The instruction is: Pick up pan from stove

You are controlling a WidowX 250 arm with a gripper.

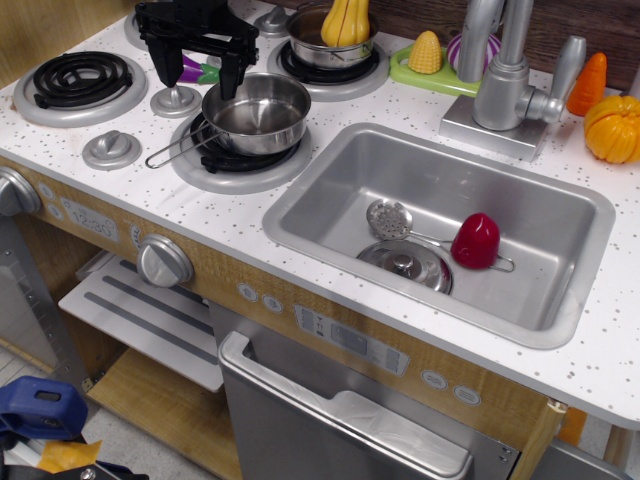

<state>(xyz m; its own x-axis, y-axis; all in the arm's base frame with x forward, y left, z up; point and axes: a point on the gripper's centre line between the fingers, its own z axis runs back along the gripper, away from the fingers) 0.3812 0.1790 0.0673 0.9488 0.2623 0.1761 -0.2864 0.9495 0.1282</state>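
Note:
A small silver pan (258, 115) sits on the front burner (232, 162) of the toy stove, its thin wire handle (172, 153) pointing front-left. It looks empty. My black gripper (198, 80) hangs over the stove just behind and to the left of the pan. It is open, and its right finger (231, 78) is close to the pan's left rim. The left finger (164, 66) is over a grey knob (176, 100). Nothing is between the fingers.
A pot holding a yellow squash (343, 20) sits on the back burner. A coil burner (76, 78) is at left. The sink (560, 215) holds a red pepper (475, 240), a slotted spoon (389, 218) and a lid (405, 266). The faucet (500, 75), corn (425, 52), carrot (590, 84) and pumpkin (612, 128) stand behind it.

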